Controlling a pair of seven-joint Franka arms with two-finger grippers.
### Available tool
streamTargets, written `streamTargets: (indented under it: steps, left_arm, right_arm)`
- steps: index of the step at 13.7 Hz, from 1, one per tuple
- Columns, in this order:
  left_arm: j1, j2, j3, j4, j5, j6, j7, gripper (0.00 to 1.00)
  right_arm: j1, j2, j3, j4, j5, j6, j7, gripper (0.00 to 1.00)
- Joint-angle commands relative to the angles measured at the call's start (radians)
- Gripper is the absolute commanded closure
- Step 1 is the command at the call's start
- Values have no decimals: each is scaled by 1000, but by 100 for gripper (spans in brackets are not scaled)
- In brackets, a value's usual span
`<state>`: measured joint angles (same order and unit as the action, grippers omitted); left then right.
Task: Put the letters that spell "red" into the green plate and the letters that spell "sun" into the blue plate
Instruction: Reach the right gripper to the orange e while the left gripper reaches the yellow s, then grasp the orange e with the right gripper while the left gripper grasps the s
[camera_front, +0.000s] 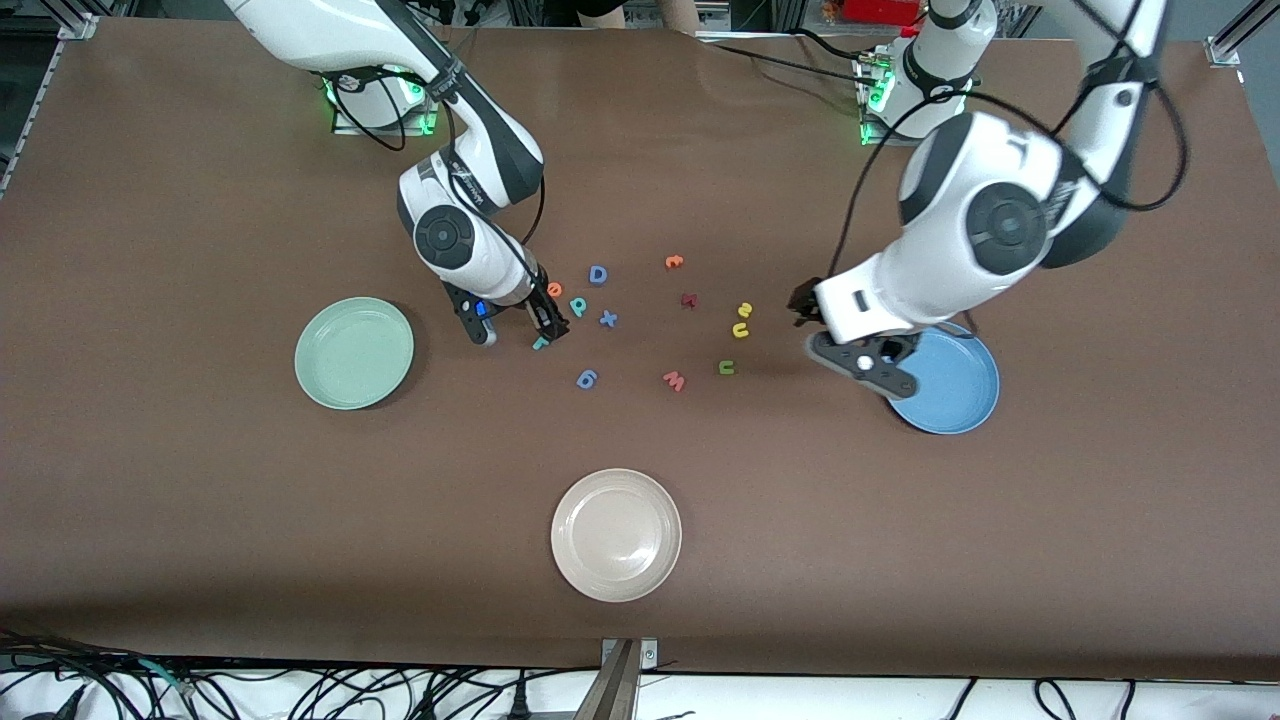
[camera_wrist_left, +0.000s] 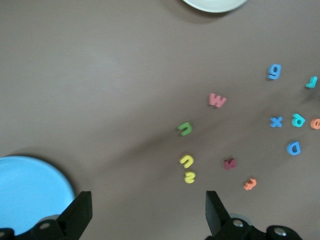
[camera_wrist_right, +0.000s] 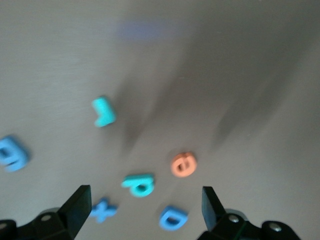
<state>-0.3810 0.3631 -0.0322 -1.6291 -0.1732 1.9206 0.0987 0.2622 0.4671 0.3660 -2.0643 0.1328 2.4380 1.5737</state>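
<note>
- Brown table (camera_front: 200, 520) carries three plates and scattered foam letters.
- Green plate (camera_front: 354, 352) sits toward the right arm's end, blue plate (camera_front: 950, 385) toward the left arm's end; both hold no letters.
- Right gripper (camera_front: 512, 325), fingers spread wide and grasping nothing, hangs over the teal "r" (camera_front: 541, 343), orange "e" (camera_front: 555, 289) and teal "p" shape (camera_front: 578, 306).
- Left gripper (camera_wrist_left: 145, 210), fingers wide apart with nothing between them, hovers beside the blue plate, near the yellow "s" (camera_front: 744, 309), yellow "u" (camera_front: 740, 329) and green "n" (camera_front: 726, 367).

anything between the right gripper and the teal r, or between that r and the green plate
Nothing visible. The right gripper, open, is low over the teal r, with no letter between them. From the r to the green plate there is only bare table; the other letters lie toward the left arm's end.
</note>
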Motion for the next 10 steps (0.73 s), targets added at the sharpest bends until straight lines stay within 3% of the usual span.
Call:
streamTargets:
  steps: [1,7,10]
  left_arm:
    - [-32,1,8,-66,-29,72,10,0]
    - [-42,-118,-109,-496,-20,545,7,0]
    - [-76,-102,-124,-589,-14,679,-13,0]
  right_arm:
    - [-11,-44,8,-100,21,30,22,5]
    - [-11,-18,19,-132,24,136,63,8]
    - [-8,-2,37,-137,24,153,98,11]
